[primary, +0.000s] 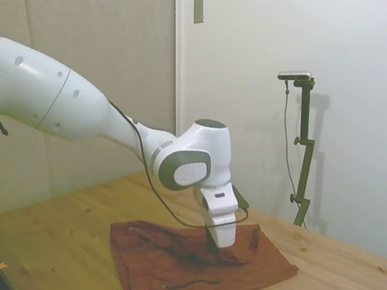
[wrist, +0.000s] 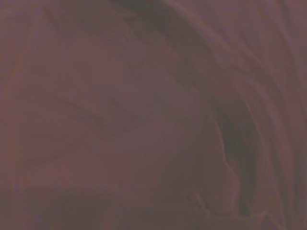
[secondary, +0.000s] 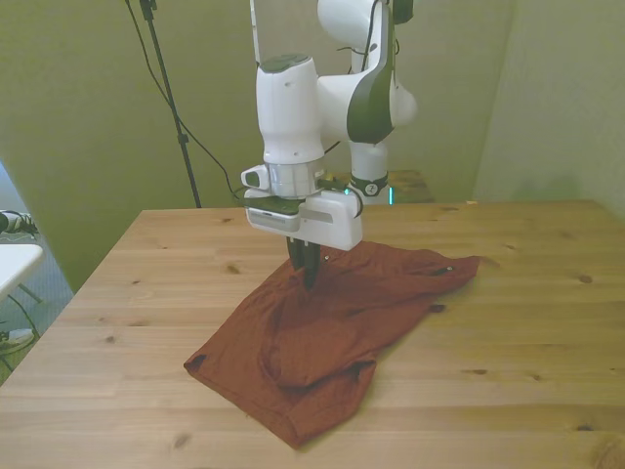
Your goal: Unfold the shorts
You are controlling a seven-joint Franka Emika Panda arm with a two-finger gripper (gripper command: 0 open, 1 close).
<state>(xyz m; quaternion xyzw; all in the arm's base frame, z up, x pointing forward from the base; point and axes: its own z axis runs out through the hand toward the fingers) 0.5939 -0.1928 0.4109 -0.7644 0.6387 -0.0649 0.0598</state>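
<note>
Wooden tabletop [secondary: 547,293], pale walls behind. Front view, left to right: rust-brown soft fabric shorts [secondary: 332,342] lie crumpled mid-table, near corner pointing at the camera, one folded layer on top, far corner stretched to the front view's right. White arm's claw [secondary: 309,277] is down on the cloth near its far edge, fingers drawn close together, pinching a fold of the shorts. Side view: dark zipper line [primary: 194,284] visible near the cloth's front edge. Wrist view is all blurred reddish fabric.

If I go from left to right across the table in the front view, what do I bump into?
Bare wooden table → the shorts, with the gripper poking down into them → bare table again.
</note>
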